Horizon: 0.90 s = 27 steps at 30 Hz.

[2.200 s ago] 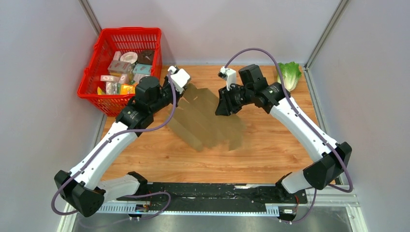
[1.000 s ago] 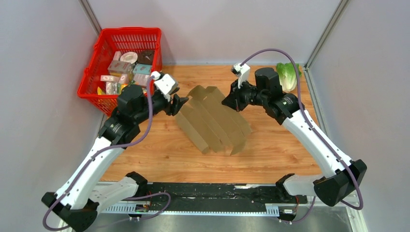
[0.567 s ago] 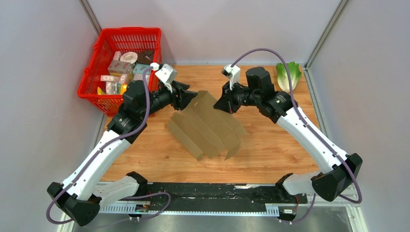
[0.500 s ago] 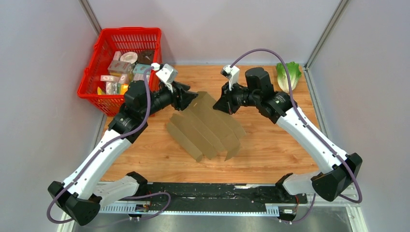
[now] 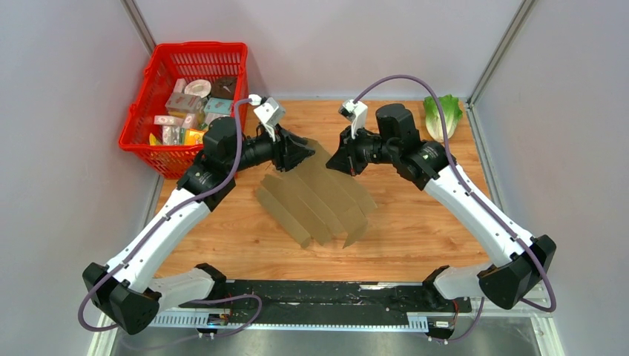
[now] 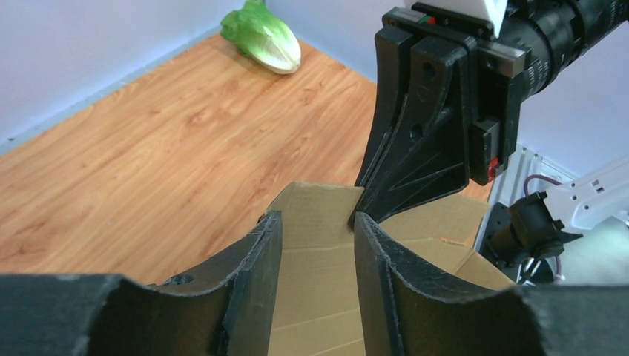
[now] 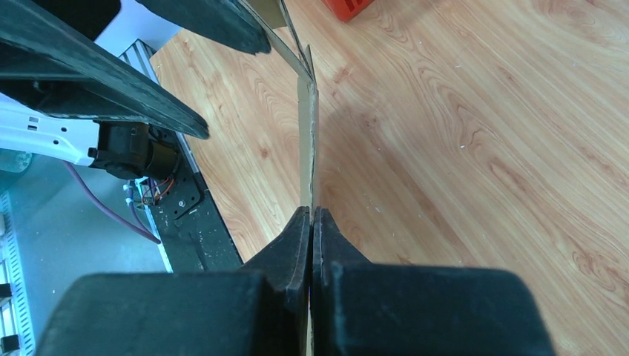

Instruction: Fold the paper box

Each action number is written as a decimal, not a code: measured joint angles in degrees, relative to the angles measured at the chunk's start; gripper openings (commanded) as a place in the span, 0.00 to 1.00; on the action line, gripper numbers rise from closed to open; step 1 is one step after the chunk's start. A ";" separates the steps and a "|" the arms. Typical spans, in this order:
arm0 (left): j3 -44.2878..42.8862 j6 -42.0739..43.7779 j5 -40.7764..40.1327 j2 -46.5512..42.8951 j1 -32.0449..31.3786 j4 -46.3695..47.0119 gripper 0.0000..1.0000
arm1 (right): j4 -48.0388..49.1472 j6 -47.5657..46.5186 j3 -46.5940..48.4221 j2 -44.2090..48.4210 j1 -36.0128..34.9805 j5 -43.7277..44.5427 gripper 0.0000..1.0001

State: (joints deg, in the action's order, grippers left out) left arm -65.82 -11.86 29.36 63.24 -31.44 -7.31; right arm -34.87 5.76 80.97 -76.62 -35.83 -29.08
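The paper box (image 5: pixel 319 196) is a flat brown cardboard sheet with flaps, tilted up off the wooden table at its far end. My right gripper (image 5: pixel 343 160) holds that raised far edge. In the right wrist view the jaws (image 7: pixel 311 213) are shut on the sheet, which shows edge-on (image 7: pixel 306 133). My left gripper (image 5: pixel 302 152) is at the sheet's far left corner, close to the right gripper. In the left wrist view it stands open (image 6: pixel 315 219), with the cardboard face (image 6: pixel 315 289) showing in the gap between its fingers (image 6: pixel 252 274). Just beyond is the right gripper (image 6: pixel 438 133).
A red basket (image 5: pixel 148 81) of small printed packages stands at the far left, off the table's corner. A lettuce (image 5: pixel 443 113) lies at the far right corner, also seen in the left wrist view (image 6: pixel 263 37). Grey walls close in the sides.
My left gripper has moved right and forward onto the sheet's far left corner, and its jaws have widened. The right gripper shifted slightly left and has closed on the sheet.
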 measured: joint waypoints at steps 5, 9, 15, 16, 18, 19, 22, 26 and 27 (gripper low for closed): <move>-0.11 -0.59 2.05 0.83 0.00 -0.24 0.28 | 0.04 0.46 0.00 0.20 0.00 -0.17 0.00; -0.13 -1.22 4.26 0.96 0.00 0.09 0.30 | 0.39 0.90 0.00 0.22 0.00 -0.13 0.00; -0.13 -3.06 8.22 1.44 0.00 1.55 0.64 | 1.44 2.05 0.00 0.20 0.00 0.02 0.00; -0.13 -3.30 8.31 1.31 0.04 1.84 0.64 | 1.55 2.23 0.00 0.20 0.00 -0.02 0.00; -0.13 -3.76 8.22 0.83 0.50 2.08 0.64 | 1.55 2.47 0.00 0.20 0.00 -0.22 0.00; -0.13 -4.31 8.24 0.50 1.05 2.25 0.64 | 1.55 2.58 0.00 0.20 0.00 -0.44 0.00; 0.09 -8.17 8.44 -0.35 4.81 5.31 0.62 | 1.49 2.86 0.02 0.17 0.00 -1.51 0.00; 1.05 -15.06 9.77 0.26 10.58 11.69 0.57 | 1.25 3.19 0.68 -0.13 0.00 -2.69 0.00; 1.11 -15.78 9.90 0.61 11.37 12.46 0.55 | 1.27 3.26 0.94 -0.22 0.00 -2.95 0.00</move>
State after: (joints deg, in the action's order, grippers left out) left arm -64.71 -27.64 39.27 63.86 -20.08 5.15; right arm -33.61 9.02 81.91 -76.84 -35.83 -32.03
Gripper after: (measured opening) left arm 0.586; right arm 0.010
